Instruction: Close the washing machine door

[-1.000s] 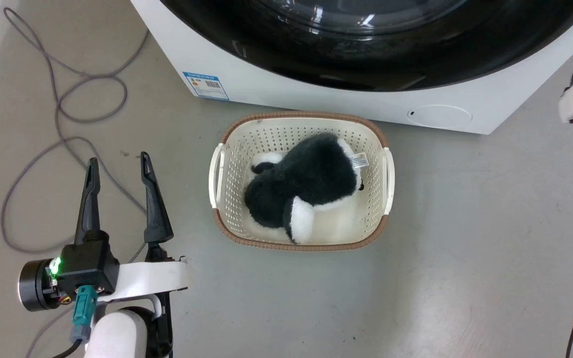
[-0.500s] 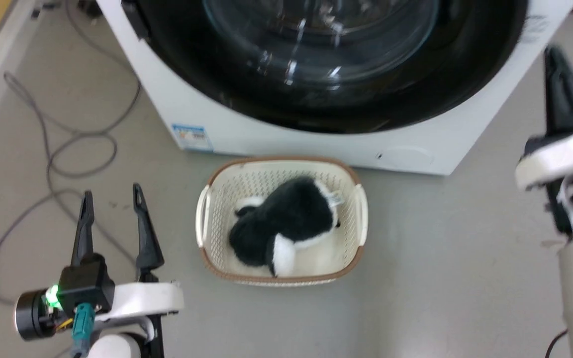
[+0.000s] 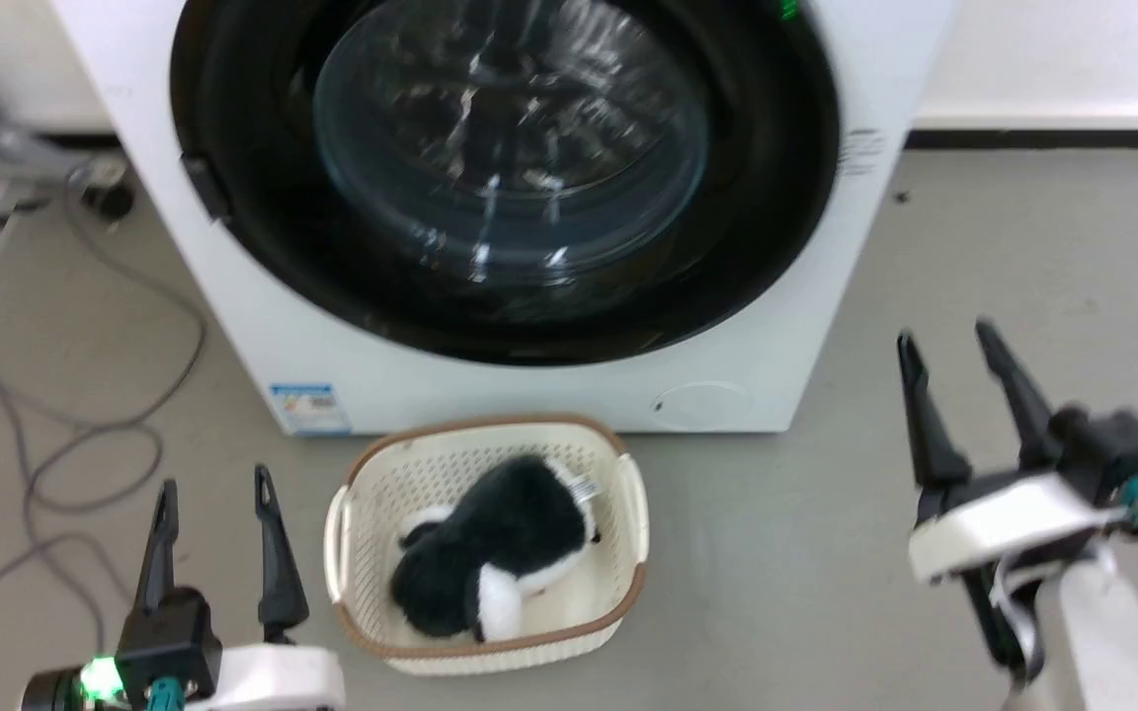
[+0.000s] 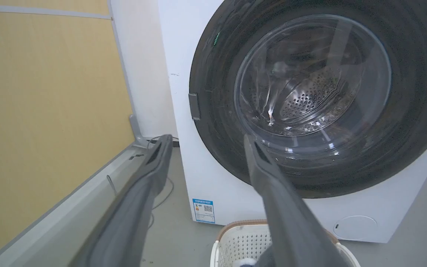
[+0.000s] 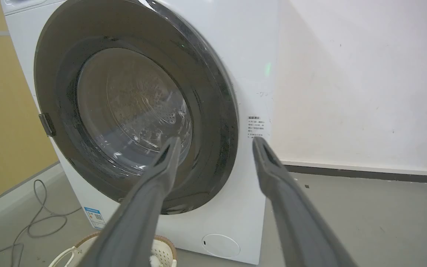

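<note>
Door [image 3: 508,173] lies flush w/ front of washing machine [image 3: 233,326]; appears shut, latch not verifiable. L claw [image 3: 214,480] spread, empty, low beside basket [image 3: 634,494]. R claw [image 3: 945,334] spread, empty, off machine's right side, no contact. Assessment: closing step looks complete. Next: press rim only if latch proves unseated.

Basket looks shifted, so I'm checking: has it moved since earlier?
No. The basket still sits between the blue sticker and round flap of the washing machine; the camera moved.
</note>
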Controlling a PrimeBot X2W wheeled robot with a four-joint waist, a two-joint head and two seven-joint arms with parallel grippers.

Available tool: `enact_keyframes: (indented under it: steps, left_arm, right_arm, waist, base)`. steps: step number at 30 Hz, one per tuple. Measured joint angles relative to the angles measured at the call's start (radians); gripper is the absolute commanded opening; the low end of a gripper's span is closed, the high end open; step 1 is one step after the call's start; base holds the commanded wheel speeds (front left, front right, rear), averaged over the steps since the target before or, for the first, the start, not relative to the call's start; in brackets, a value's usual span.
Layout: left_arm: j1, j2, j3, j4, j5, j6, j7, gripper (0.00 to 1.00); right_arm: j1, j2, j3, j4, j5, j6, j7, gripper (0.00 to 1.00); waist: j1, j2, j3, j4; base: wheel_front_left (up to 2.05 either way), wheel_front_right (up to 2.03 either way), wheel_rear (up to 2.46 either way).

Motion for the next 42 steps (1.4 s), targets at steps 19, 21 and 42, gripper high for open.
enact_keyframes:
  steps: [19,21,42]
  left_arm:
    - [0.063,0.000,0.003,0.009,-0.026,-0.033,0.003,0.00]
    - [0.063,0.000,0.003,0.009,-0.026,-0.033,0.007,0.00]
    - [0.058,-0.002,-0.002,0.011,-0.023,-0.064,0.047,0.00]
  right_arm:
    - [0.231,0.030,0.027,-0.126,0.003,0.000,0.002,0.00]
    - [0.231,0.030,0.027,-0.127,0.003,0.000,0.006,0.00]
    - [0.233,0.030,0.026,-0.156,-0.014,0.000,0.046,0.00]
  waist:
    - [0.0000,0.0000,-0.083,-0.106]
    - [0.0000,0.0000,-0.083,-0.104]
    - [0.0001,0.0000,-0.082,-0.082]
  base:
    - [0.00,0.00,0.00]
    - [0.00,0.00,0.00]
    - [0.00,0.00,0.00]
